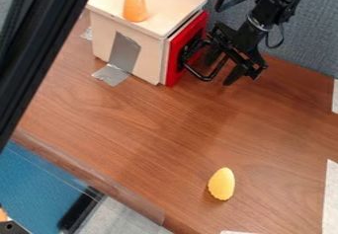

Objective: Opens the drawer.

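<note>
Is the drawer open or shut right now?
Shut, or nearly so: the red drawer front sits close against the wooden box, with no interior showing.

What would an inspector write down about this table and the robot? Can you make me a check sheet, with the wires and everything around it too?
Surface: brown wood-grain table, white strips along its right side.
Job's things: box with a red drawer front; the drawer looks shut or nearly so. Black handle on the front.
Clutter: yellow piece on the table; orange piece on top of the box; gray tape running from the box's side to the table.
Gripper: black gripper at the handle, fingers apart.
Cables: black cable looped beside the arm.
Surroundings: gray panel behind, black bar on the left.
</note>
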Robot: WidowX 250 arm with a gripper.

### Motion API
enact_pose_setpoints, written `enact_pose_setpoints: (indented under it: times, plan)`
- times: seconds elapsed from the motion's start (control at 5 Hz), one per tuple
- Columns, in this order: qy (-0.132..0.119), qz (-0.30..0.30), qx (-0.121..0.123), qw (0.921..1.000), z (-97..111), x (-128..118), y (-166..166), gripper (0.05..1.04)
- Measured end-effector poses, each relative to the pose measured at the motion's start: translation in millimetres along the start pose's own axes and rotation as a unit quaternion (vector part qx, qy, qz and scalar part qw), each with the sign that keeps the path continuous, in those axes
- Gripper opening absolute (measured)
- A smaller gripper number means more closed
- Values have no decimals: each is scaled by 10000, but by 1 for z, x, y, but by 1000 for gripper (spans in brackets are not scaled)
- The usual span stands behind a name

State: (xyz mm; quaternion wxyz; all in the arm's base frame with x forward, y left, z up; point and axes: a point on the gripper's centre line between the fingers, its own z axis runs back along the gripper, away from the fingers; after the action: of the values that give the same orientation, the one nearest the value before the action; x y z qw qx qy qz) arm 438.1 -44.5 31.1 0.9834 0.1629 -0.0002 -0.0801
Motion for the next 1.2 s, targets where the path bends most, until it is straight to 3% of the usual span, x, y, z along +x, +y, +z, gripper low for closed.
enact_pose_setpoints:
  times: [0.2, 0.4, 0.8, 1.2]
  plan:
    - [59, 42, 20, 10000, -4, -1, 0, 347]
    - [94, 43, 26, 9999, -4, -2, -1, 172]
    - [108, 89, 21, 9999, -4, -3, -2, 144]
    - [19, -23, -227, 9997, 10, 1, -26, 144]
